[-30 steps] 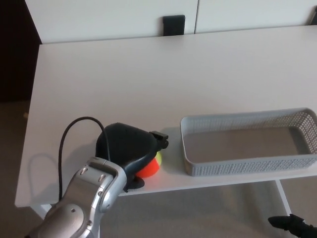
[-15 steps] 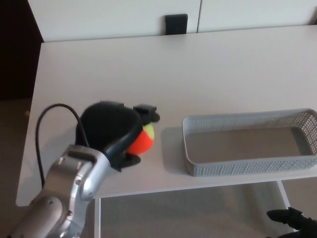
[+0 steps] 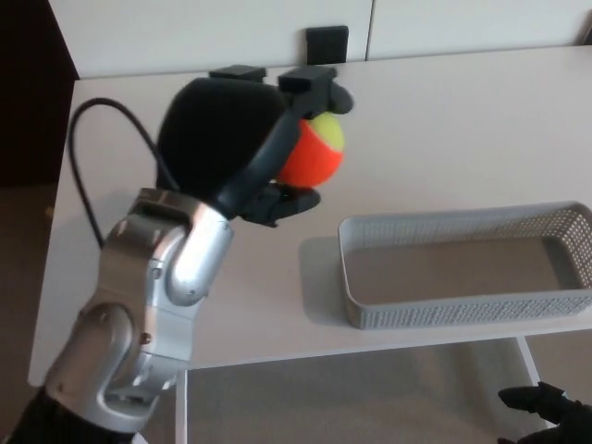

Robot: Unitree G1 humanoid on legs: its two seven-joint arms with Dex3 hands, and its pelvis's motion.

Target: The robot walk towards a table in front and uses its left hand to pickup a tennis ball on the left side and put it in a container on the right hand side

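My left hand [image 3: 242,139] is raised well above the white table [image 3: 444,120], shut on an orange and yellow tennis ball [image 3: 314,154]. The ball hangs to the left of the grey mesh container [image 3: 462,268], above its left end's outer side. The container stands near the table's front right edge and holds nothing. Only the dark fingertips of my right hand [image 3: 546,412] show at the bottom right, below the table edge.
A black cable [image 3: 92,148] loops from my left forearm. A small black block [image 3: 327,43] sits at the table's far edge against the white wall. Dark floor lies to the left of the table.
My left hand has lifted the ball off the table and carried it up and to the right, toward the container. The right hand has hardly moved.
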